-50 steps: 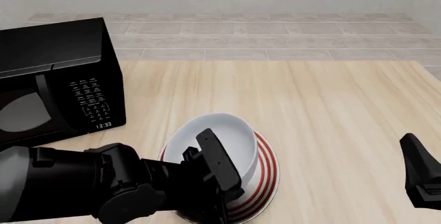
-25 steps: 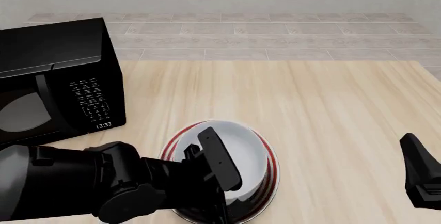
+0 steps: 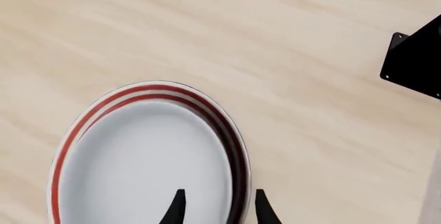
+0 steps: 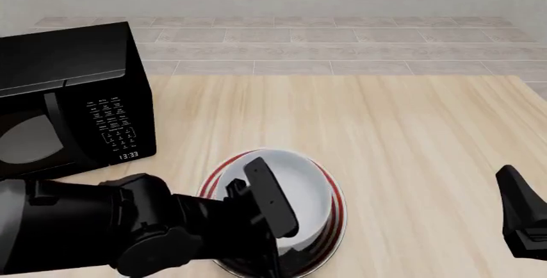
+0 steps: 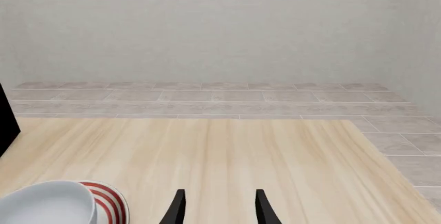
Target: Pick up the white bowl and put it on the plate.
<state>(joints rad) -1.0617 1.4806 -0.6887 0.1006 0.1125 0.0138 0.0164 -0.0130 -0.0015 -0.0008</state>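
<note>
Looking along our left gripper (image 3: 216,209), we see its 2 fingers (image 3: 177,211) parted, one tip over the inside of the white bowl (image 3: 144,167) and the other outside its wall; we cannot tell whether they press on the rim between them. The bowl sits on the plate (image 3: 231,136), whose red rings show around it. In the front view, the left arm comes in low from the left, and its gripper (image 4: 271,209) covers the near part of the bowl (image 4: 303,182) and plate (image 4: 337,209) on the pale wood counter (image 4: 410,137). Our right gripper (image 5: 216,208) holds nothing, its fingers apart above bare counter, well to the right. Farther back on the left stands a black microwave (image 4: 73,92), and beyond the counter lies a tiled floor (image 4: 342,50).
</note>
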